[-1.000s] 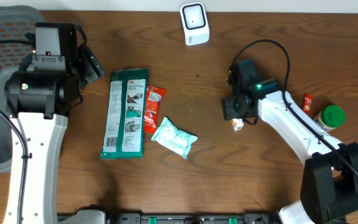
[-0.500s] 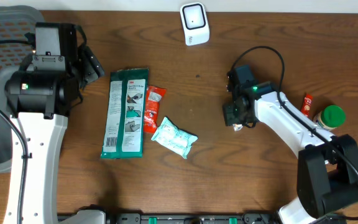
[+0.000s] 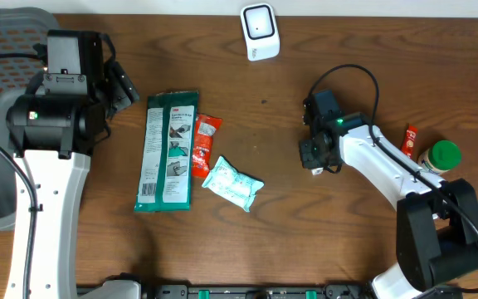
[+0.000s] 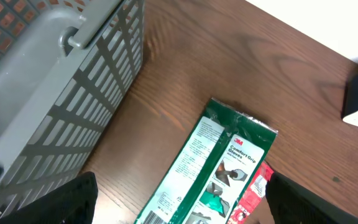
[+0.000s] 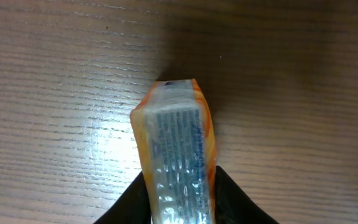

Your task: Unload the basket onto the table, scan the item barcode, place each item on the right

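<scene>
My right gripper (image 5: 179,190) pinches the small orange-edged packet (image 5: 176,134) by its near end, one finger pressed to each side; the packet's clear printed face looks up at my wrist camera, its far end toward 12 o'clock; I cannot tell whether it rests on the wooden table (image 5: 55,74) or hangs just above it. From overhead, this arm rises from 5 o'clock, its white forearm slants toward the table's middle, and the wrist bends down over the packet at about 3 o'clock of centre.

My left gripper (image 4: 182,193) has its fingers spread wide with nothing between them; that arm stands along the 9 o'clock side, wrist high at 10 o'clock, just beside the grey basket (image 4: 55,93).

Counting outward: two arms; one basket; one green glove pack (image 3: 168,149) lying flat at 9 o'clock of centre, one red sachet (image 3: 203,145) touching its 3 o'clock edge, one pale pouch (image 3: 232,183) just at 5 o'clock of the sachet; one green-lidded jar (image 3: 441,156) upright at the 3 o'clock edge, with one red stick packet (image 3: 408,139) just beside it; one white scanner (image 3: 260,31) at 12 o'clock, well apart from the held packet.
</scene>
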`<act>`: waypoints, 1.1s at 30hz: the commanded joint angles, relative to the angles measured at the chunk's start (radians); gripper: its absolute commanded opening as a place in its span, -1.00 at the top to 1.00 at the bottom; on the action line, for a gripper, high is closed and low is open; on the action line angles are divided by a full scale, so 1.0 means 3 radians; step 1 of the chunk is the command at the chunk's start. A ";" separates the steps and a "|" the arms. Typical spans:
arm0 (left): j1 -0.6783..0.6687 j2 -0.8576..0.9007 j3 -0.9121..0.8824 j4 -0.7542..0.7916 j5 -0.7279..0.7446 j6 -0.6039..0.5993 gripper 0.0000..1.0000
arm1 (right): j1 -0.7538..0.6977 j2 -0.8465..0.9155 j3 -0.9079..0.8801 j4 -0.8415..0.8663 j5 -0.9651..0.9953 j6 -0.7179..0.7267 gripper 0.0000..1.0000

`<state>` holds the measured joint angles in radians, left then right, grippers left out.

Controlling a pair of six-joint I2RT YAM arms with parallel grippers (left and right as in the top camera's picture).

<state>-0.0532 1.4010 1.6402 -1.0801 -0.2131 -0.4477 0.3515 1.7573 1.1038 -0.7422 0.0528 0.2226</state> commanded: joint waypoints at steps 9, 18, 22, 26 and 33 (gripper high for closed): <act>0.0014 0.0011 0.0053 -0.0010 -0.0042 0.0006 -0.73 | 0.0011 0.0005 -0.0022 0.0005 0.0032 -0.0011 0.12; 0.0014 0.0011 0.0053 -0.0010 -0.0042 0.0006 -0.74 | 0.0011 0.0005 -0.0022 -0.0005 0.0033 -0.0011 0.67; 0.0014 0.0011 0.0053 -0.0010 -0.0042 0.0006 -0.73 | 0.0011 -0.0014 0.0010 -0.0032 0.0034 -0.0014 0.67; 0.0014 0.0011 0.0053 -0.0010 -0.0042 0.0006 -0.74 | 0.0010 -0.0134 0.0182 -0.0123 0.0023 -0.0060 0.83; 0.0014 0.0011 0.0053 -0.0010 -0.0042 0.0006 -0.73 | 0.0009 -0.0221 0.1280 -0.1071 -0.0120 -0.0061 0.85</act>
<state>-0.0532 1.4010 1.6402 -1.0805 -0.2127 -0.4477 0.3515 1.7420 1.3201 -0.9920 0.0460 0.2146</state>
